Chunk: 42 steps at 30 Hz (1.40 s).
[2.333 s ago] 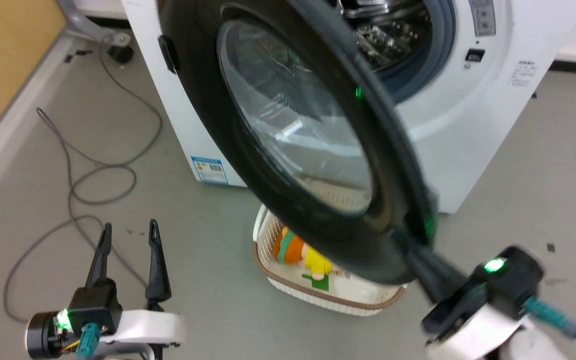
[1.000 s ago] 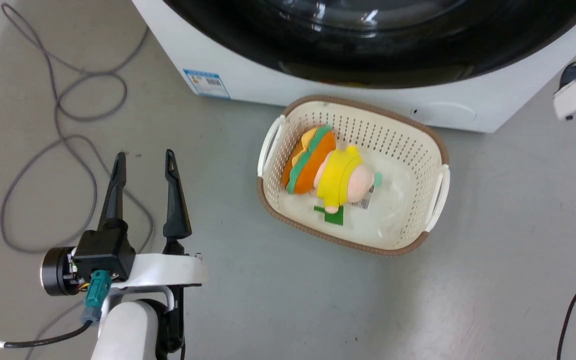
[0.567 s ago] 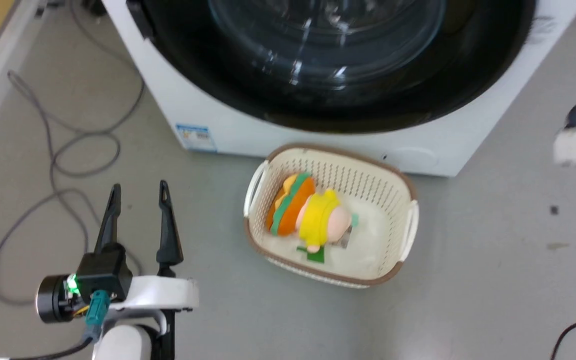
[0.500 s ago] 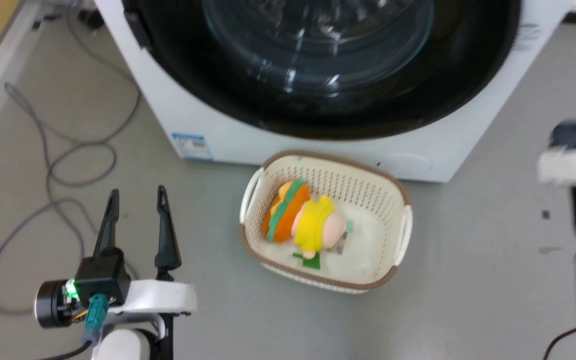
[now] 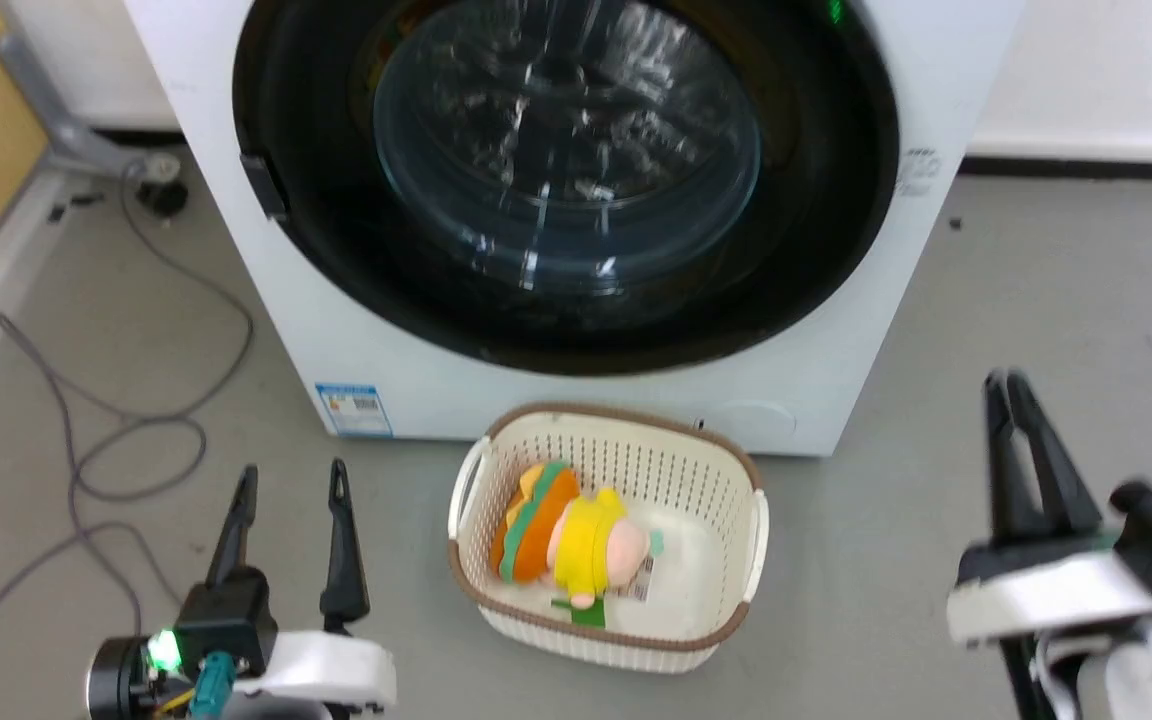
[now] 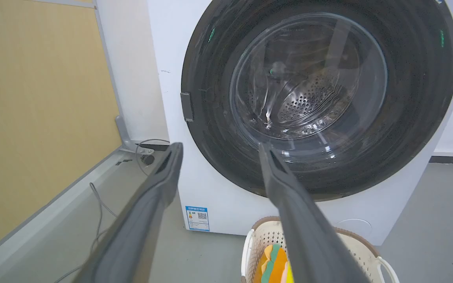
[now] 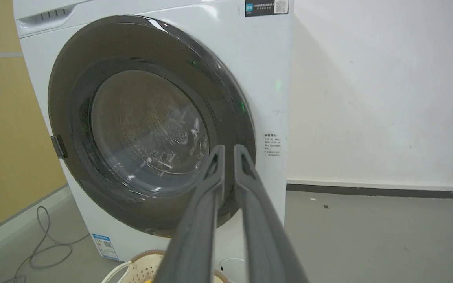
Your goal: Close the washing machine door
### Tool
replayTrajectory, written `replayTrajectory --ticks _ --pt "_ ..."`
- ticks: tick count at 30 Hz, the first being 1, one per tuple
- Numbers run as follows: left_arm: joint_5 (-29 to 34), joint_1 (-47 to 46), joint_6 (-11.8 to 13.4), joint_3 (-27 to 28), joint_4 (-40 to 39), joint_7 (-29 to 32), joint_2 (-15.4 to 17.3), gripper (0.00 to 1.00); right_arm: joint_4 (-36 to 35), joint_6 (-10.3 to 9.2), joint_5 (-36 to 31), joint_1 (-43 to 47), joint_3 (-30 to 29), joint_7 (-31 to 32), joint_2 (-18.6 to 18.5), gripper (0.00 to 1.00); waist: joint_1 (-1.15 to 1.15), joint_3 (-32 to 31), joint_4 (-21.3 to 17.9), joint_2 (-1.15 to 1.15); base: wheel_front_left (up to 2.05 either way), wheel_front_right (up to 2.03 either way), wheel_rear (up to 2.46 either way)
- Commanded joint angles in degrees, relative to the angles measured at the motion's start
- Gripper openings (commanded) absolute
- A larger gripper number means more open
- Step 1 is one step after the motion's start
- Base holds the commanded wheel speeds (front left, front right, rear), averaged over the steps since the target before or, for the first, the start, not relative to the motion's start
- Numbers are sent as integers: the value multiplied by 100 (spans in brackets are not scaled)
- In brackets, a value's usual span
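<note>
Right hand (image 5: 1006,380) has left the shut washing machine door (image 5: 566,180), fingers pressed together

Left gripper (image 5: 292,478): lower left of the head view, fingers spread wide, pointing up, empty.
Right gripper (image 5: 1008,385): lower right, fingers nearly together, thin slit between, empty.
Left wrist (image 5: 321,668), right wrist (image 5: 1046,592): pale shells, low.

The washing machine door (image 5: 566,180) lies flush against the washing machine (image 5: 436,395) front. Before the machine a basket (image 5: 616,412) stands on the floor (image 5: 886,420), a plush toy (image 5: 561,540) in it; a cable (image 5: 136,440) lies to the left
</note>
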Motion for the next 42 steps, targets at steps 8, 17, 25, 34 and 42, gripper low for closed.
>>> replayTrajectory --ticks 8,17,25,34,42 --pt "50 378 -72 -55 63 -25 5 100 -38 -4 97 908 114 -25 124 100 0 -400 -163 0 0 0 0" --pt "-3 419 -82 -77 131 9 -1 0 -67 0 249 1099 115 4 102 0 0 -439 -217 0 0 0 0" --pt "8 409 -103 -69 106 77 -1 0 -89 0 203 1093 125 71 103 0 0 -437 -215 0 0 0 0" --pt "27 394 -145 -51 69 182 0 0 -125 -1 129 1086 134 177 106 0 0 -433 -210 0 0 0 0" --pt "43 381 -183 -36 36 276 0 0 -157 -1 63 1081 143 271 107 0 0 -429 -207 0 0 0 0"
